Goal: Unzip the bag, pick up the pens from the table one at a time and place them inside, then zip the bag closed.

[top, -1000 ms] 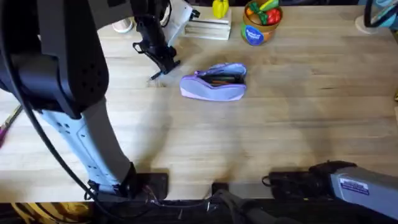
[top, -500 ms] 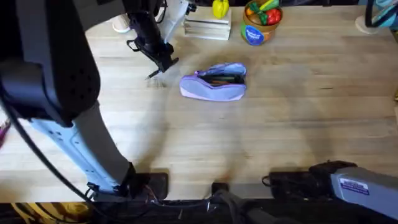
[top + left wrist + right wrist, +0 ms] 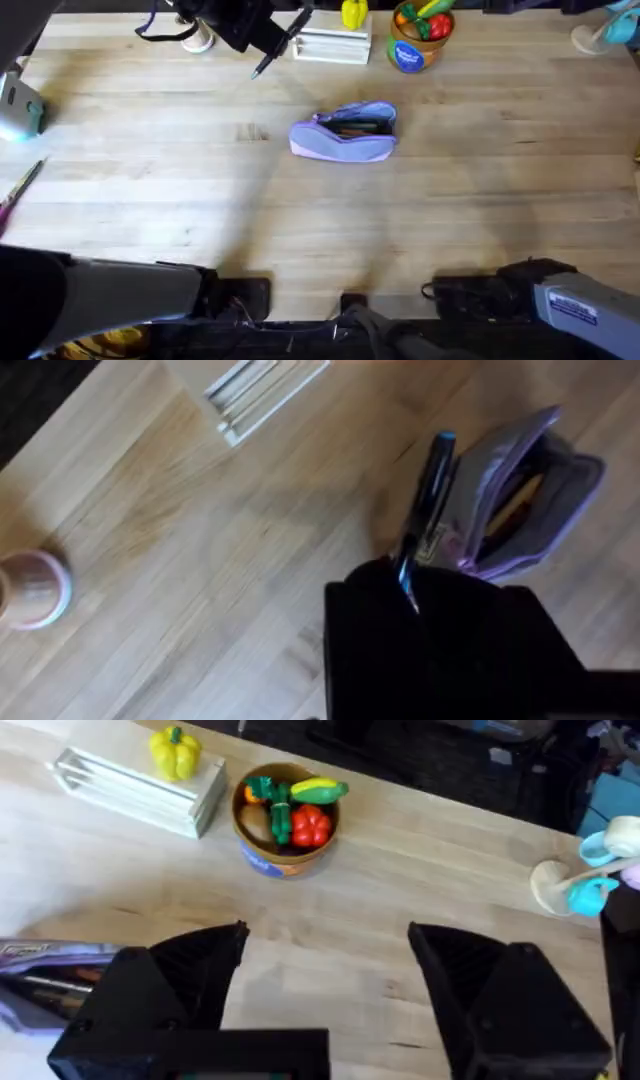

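The lavender soft fabric pencil pouch [image 3: 344, 132] lies on the broad light wooden tabletop [image 3: 450, 210] a little left of centre, its zip already open, and in the overhead view we can make out dark pens and a yellowish stick inside its mouth. From the left wrist camera we see the same pouch [image 3: 520, 500] gaping, just beyond the tip of the slim dark pen with a bluish end [image 3: 425, 510] that the left gripper [image 3: 410, 585] has clamped between its black fingers.

What has changed over the last second matters most: the left gripper [image 3: 245, 28] was low at the table, just left of the pouch, with the pen's tip near the wood; now it has risen and swung toward the far edge, and the pen [image 3: 278, 47] hangs tilted in the air beside the pale slatted block [image 3: 330, 45]. We judge that the pick has succeeded and 1 pen is in carry. We see another pen loose on the table.

The right gripper [image 3: 325, 955] is held high above the table with its jaws spread wide and nothing between them, looking toward the colourful round tub of toy fruit [image 3: 283, 815].

We judge the next move calls for bringing the pen over the pouch's slot and lowering it in lengthwise; the narrow opening could catch the tip.
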